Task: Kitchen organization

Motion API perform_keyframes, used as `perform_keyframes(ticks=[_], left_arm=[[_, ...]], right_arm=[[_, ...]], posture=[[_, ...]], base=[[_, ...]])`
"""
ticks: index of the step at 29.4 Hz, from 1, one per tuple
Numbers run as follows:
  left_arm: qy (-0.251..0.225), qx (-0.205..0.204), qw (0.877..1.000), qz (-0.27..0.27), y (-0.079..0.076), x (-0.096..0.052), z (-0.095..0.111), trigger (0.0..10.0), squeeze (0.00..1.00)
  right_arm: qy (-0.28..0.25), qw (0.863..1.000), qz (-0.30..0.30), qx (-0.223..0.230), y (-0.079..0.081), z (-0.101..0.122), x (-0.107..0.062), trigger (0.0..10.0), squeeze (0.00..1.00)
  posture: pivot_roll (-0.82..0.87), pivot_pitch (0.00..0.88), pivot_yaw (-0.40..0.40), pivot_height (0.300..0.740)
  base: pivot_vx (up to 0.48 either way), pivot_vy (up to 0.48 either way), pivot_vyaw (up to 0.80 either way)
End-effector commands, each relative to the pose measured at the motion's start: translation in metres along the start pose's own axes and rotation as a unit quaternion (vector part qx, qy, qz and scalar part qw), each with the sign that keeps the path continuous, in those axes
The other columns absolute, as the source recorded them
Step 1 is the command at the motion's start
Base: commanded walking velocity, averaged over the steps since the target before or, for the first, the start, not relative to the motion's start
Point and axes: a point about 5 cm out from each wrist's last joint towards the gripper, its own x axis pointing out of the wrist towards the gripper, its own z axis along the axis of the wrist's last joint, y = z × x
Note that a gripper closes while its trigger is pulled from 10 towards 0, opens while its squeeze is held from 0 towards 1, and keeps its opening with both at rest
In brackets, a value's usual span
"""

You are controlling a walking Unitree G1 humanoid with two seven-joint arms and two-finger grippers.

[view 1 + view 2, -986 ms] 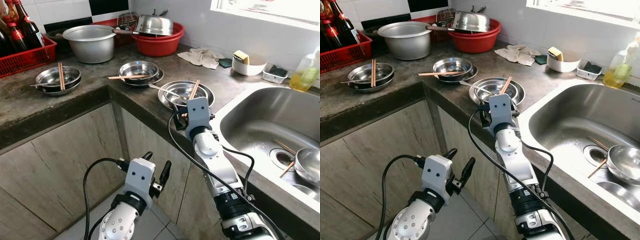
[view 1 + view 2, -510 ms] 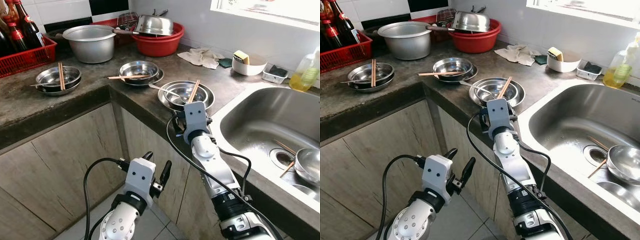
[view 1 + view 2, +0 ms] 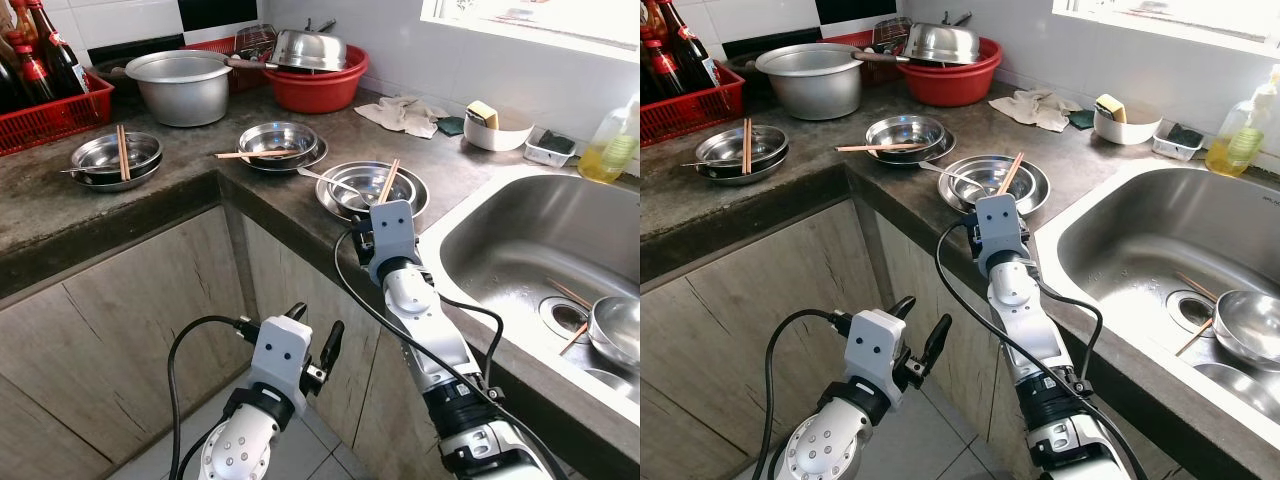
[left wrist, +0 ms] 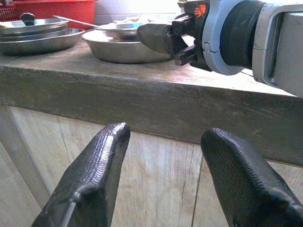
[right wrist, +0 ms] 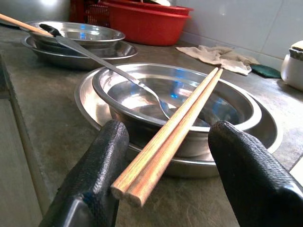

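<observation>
We log the right pincer (image 5: pixel 163 189) with its fingers spread wide, one on each side of the near ends of the chopsticks (image 5: pixel 182 127), not yet touching them; in the head views it sits mid-frame at the edge of the surface (image 3: pixel 150 215).

Risks, as we judge them: the two sticks lie side by side, so a close may catch only one, or pinch the tips and let the far ends swing. A push forward could slide the sticks along the rim and tip the spoon (image 5: pixel 109 66), or shove the bowl (image 5: pixel 175 101) on its plate (image 5: pixel 265 127). The grip point is far from their middle, so they may droop when lifted.

The left pincer (image 4: pixel 165 175) hangs open, low in the frame before the cabinet, idle.

Containers:
- The bowl holds the spoon and the leaning chopsticks.
- The middle bowl (image 3: pixel 277 140) carries one stick pair across the rim.
- The left bowl (image 3: pixel 115 152) carries another.
- The sink (image 3: pixel 530 240), right of frame, holds a steel bowl (image 3: pixel 615 330) with chopsticks.
- The red basin (image 3: pixel 320 88), upper centre, holds an upturned steel pan.
</observation>
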Motion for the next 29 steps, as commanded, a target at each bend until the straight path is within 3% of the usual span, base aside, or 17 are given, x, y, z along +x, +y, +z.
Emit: perform_keyframes(ticks=[1,6,7,8,9,23,26,29], left_arm=[[-0.006,0.002,1.000,-0.001,-0.001,0.001,0.002,10.0,0.00],[-0.006,0.002,1.000,0.000,-0.001,0.001,0.002,10.0,0.00],[-0.006,0.002,1.000,0.001,-0.001,0.001,0.002,10.0,0.00],[-0.006,0.002,1.000,0.001,-0.001,0.001,0.002,10.0,0.00],[-0.006,0.002,1.000,0.001,0.000,0.001,0.002,10.0,0.00],[-0.006,0.003,1.000,0.000,0.000,0.001,0.002,10.0,0.00],[-0.007,0.002,1.000,0.000,0.001,0.002,0.003,10.0,0.00],[-0.010,0.001,1.000,0.000,0.001,0.002,0.004,10.0,0.00]], right_arm=[[-0.007,1.000,0.000,0.006,0.002,0.005,0.003,10.0,0.00],[-0.002,1.000,0.000,0.009,0.003,0.005,0.004,10.0,0.00],[-0.001,1.000,0.001,0.009,0.004,0.005,0.004,4.9,0.00],[-0.001,1.000,0.001,0.009,0.004,0.005,0.004,4.9,0.00],[0.001,1.000,0.000,0.010,0.004,0.004,0.005,0.3,0.00],[-0.016,1.000,-0.013,0.022,-0.001,0.013,0.006,0.0,0.00],[-0.039,0.998,-0.015,0.040,-0.004,0.020,0.004,0.0,0.00],[-0.100,0.992,-0.016,0.077,-0.011,0.039,-0.004,0.0,0.00]], posture=[[0.00,0.062,-0.037,0.740],[0.01,0.069,-0.038,0.740],[0.01,0.069,-0.037,0.740],[0.01,0.069,-0.037,0.740],[0.01,0.069,-0.037,0.740],[0.01,0.071,-0.028,0.740],[0.01,0.070,-0.028,0.740],[0.01,0.069,-0.028,0.740]], base=[[0.000,0.000,0.00],[0.000,0.000,0.00],[0.000,0.000,0.00],[0.000,0.000,0.00],[0.000,0.000,0.00],[0.000,0.000,0.00],[0.000,0.000,0.00],[0.000,0.000,0.00]])
